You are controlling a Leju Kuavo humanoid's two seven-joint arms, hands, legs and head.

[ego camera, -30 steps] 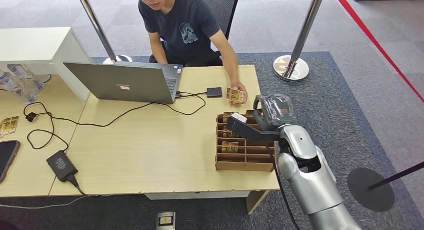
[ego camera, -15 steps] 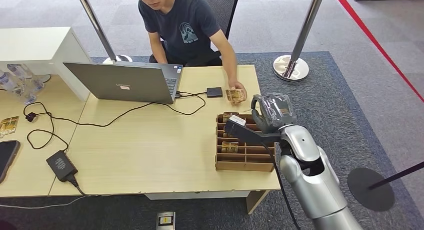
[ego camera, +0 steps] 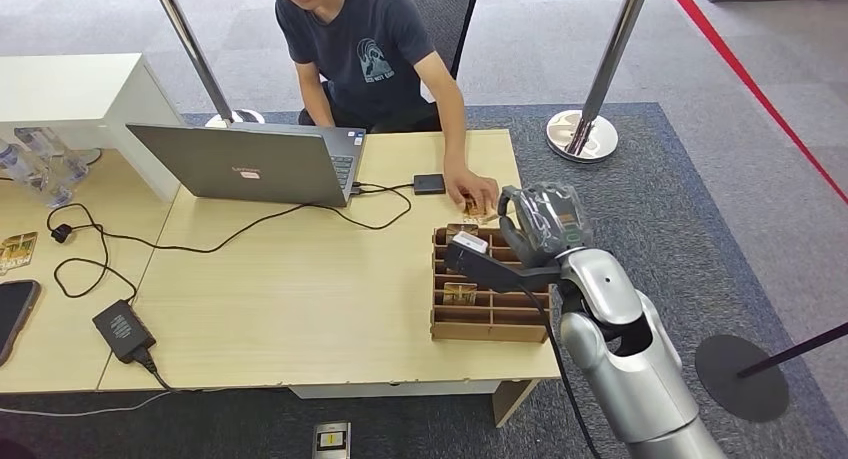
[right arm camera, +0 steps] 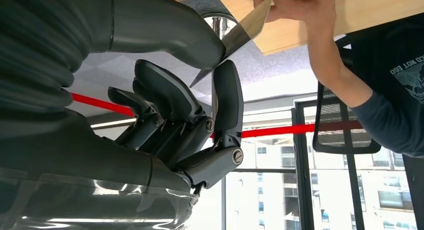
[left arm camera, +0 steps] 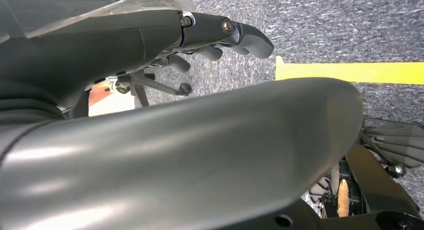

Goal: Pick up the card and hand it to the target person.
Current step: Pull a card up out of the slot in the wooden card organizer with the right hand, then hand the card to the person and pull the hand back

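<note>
Right hand (ego camera: pixel 520 241) hovering over slotted wooden card rack (ego camera: pixel 489 297), fingers curled, gripping a thin card; pick step done, needing handover to the person.

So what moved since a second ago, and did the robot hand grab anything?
The person's hand lowered the card flat onto the table, just behind the wooden tray. The right robot hand slid slightly left over the tray and is holding a card between thumb and finger. The laptop, cables, black box and the card in the tray stayed put.
</note>
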